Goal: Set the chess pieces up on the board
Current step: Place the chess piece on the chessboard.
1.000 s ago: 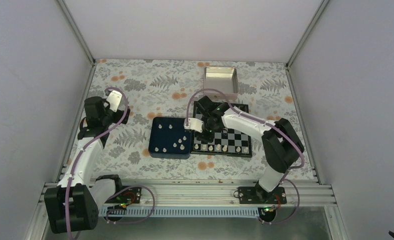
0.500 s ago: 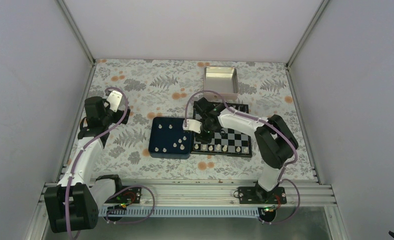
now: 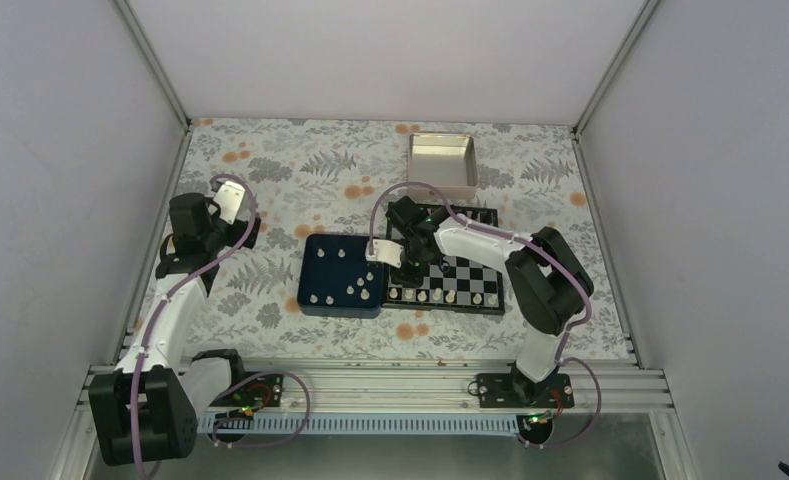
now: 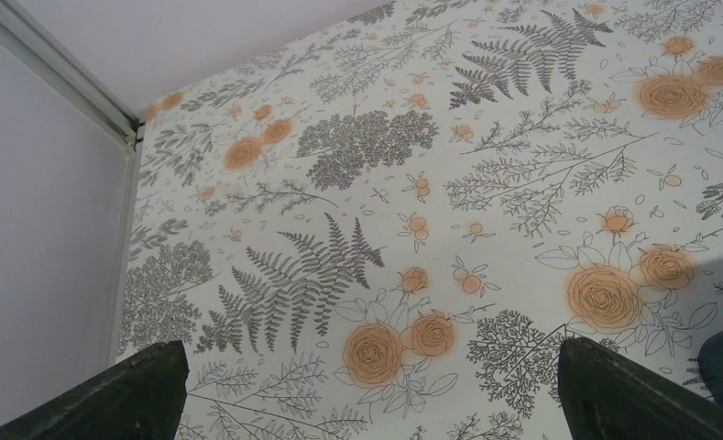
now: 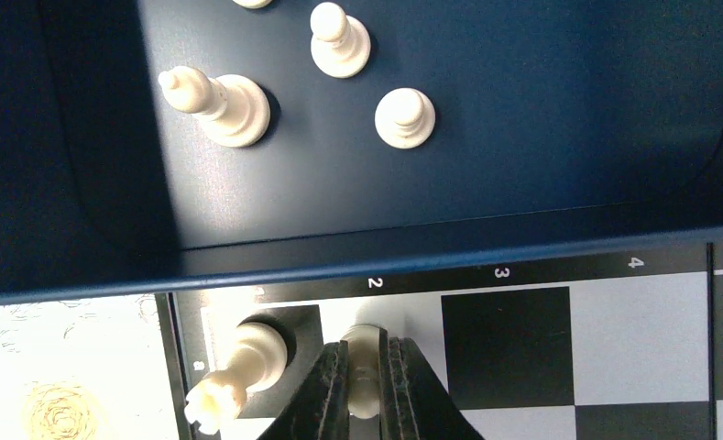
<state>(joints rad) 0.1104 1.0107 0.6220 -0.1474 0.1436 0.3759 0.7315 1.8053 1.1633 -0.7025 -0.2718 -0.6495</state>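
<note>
Floral tablecloth (image 3: 270,170) setup: right gripper (image 5: 365,356) is clamped on a white pawn (image 5: 365,337), low over rank two of the board (image 3: 470,275), at 3 o'clock from the blue tray (image 3: 315,270), presumably to seat it. Left gripper (image 4: 376,367) gapes wide, empty.

Left arm (image 3: 170,310), right arm (image 3: 485,240): white links, black joints, lilac cables, black pincer fingers (image 5: 332,390).

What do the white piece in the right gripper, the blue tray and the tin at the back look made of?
Held piece: likely moulded plastic, smooth cream with slight sheen. Blue tray: probably plastic, matte dark blue, rounded moulded corner; possibly coated. Tin: metal, judging by its pale silver reflective walls.
</note>
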